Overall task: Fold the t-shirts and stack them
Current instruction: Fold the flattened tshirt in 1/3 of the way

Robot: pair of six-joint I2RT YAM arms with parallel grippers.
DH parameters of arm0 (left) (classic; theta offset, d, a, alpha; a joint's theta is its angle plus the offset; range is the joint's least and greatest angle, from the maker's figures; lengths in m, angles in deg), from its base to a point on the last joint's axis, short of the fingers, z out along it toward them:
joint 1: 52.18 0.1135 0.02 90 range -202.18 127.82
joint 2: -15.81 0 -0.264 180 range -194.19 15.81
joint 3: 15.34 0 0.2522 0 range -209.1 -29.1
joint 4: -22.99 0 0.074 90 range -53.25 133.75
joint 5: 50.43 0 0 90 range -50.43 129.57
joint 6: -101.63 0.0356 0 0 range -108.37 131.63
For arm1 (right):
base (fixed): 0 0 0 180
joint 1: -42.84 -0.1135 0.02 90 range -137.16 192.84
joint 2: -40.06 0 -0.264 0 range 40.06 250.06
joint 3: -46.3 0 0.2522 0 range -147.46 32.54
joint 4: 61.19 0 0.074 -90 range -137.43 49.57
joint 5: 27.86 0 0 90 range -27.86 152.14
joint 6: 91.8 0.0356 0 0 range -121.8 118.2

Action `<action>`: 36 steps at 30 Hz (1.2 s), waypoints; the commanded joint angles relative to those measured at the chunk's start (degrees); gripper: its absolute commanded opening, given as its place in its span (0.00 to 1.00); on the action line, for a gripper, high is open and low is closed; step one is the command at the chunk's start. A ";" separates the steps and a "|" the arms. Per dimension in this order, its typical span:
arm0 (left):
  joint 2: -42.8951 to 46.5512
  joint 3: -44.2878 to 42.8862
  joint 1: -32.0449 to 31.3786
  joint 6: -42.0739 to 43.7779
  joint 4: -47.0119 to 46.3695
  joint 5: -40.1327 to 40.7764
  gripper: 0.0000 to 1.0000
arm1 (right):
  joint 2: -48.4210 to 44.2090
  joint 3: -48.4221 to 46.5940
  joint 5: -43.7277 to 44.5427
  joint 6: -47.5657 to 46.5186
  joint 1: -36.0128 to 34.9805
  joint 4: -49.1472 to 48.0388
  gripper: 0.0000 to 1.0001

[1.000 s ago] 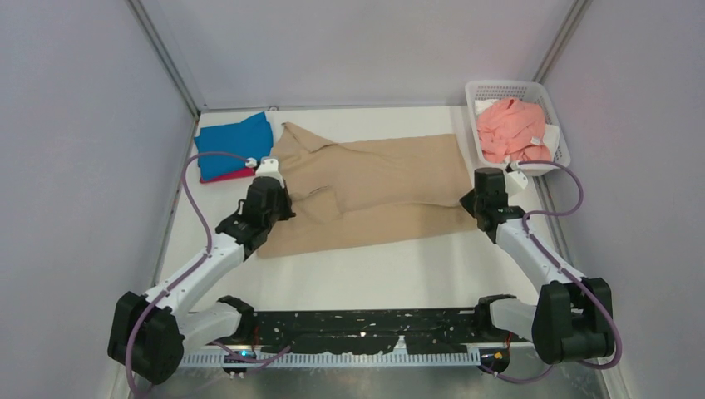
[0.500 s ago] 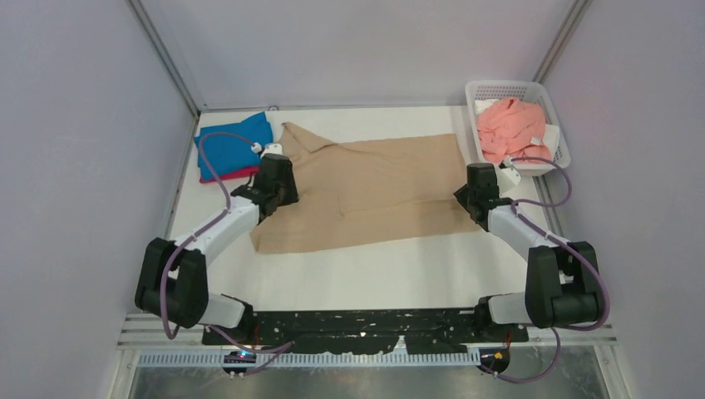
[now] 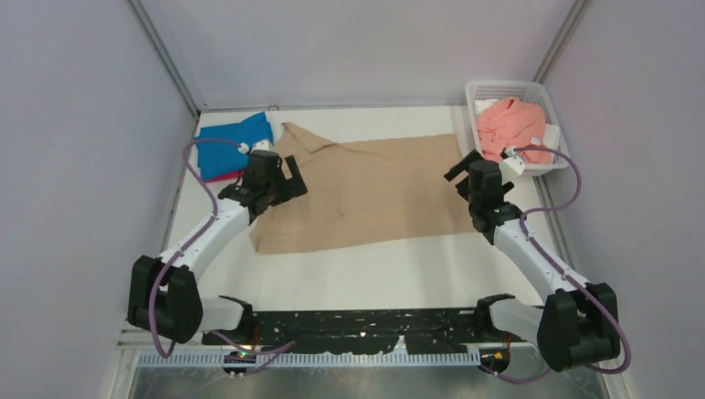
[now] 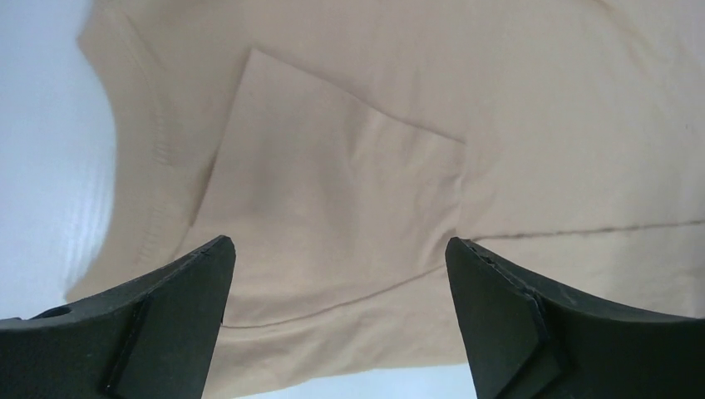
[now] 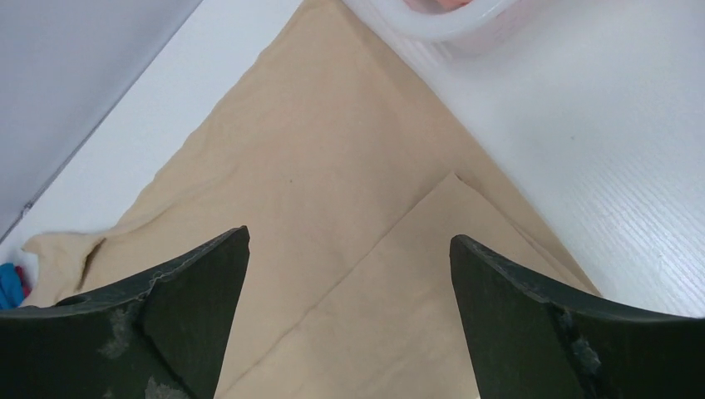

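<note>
The tan-beige t-shirt (image 3: 374, 191) lies spread flat across the middle of the table, with folded layers showing in both wrist views (image 4: 349, 166) (image 5: 332, 208). My left gripper (image 3: 288, 176) (image 4: 339, 243) hovers open over its left end, with nothing between the fingers. Over the shirt's right end my right gripper (image 3: 459, 172) (image 5: 349, 237) is open too and holds nothing. A folded bright blue t-shirt (image 3: 229, 145) lies at the back left, just behind the left arm. The salmon pink t-shirt (image 3: 515, 126) is bunched in the basket.
A white mesh basket (image 3: 499, 87) stands at the back right, close to the right gripper; its rim (image 5: 432, 25) shows in the right wrist view. Grey walls enclose the table on three sides. Bare white tabletop (image 3: 374, 270) lies between the tan shirt and the arm bases.
Both grippers have gone from shut to open and let go of the tan shirt. Both have moved a little toward the back, and the shirt now lies flat.
</note>
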 commanded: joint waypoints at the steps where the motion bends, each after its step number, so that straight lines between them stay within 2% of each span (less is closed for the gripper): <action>1: -0.66 5.68 0.03 -2.58 -4.47 -12.15 1.00 | -0.10 3.57 -4.53 -4.97 -0.87 -1.08 0.95; 5: -5.29 7.82 0.05 -3.48 -5.32 -13.25 1.00 | 8.61 2.59 -12.00 -7.08 -1.00 -3.18 0.95; 9: -10.17 7.58 0.05 -4.16 -4.67 -15.30 1.00 | 15.25 1.04 -15.67 -7.41 -1.05 -3.50 0.95; 14: -10.04 12.06 0.05 -5.88 -5.61 -17.05 1.00 | 14.34 5.41 -17.22 -5.39 -0.98 -3.51 0.95; 18: -6.90 17.34 0.01 -7.30 -5.90 -18.58 1.00 | 9.56 10.59 -17.02 -4.41 -0.97 -0.96 0.95; 30: 11.56 31.55 -1.60 -9.21 -0.20 -16.02 1.00 | -23.14 23.92 -17.58 -2.87 -0.92 16.73 0.95; 36: 18.88 34.62 -1.62 -9.32 2.22 -15.22 1.00 | -28.63 25.51 -19.58 -3.02 -0.96 22.64 0.95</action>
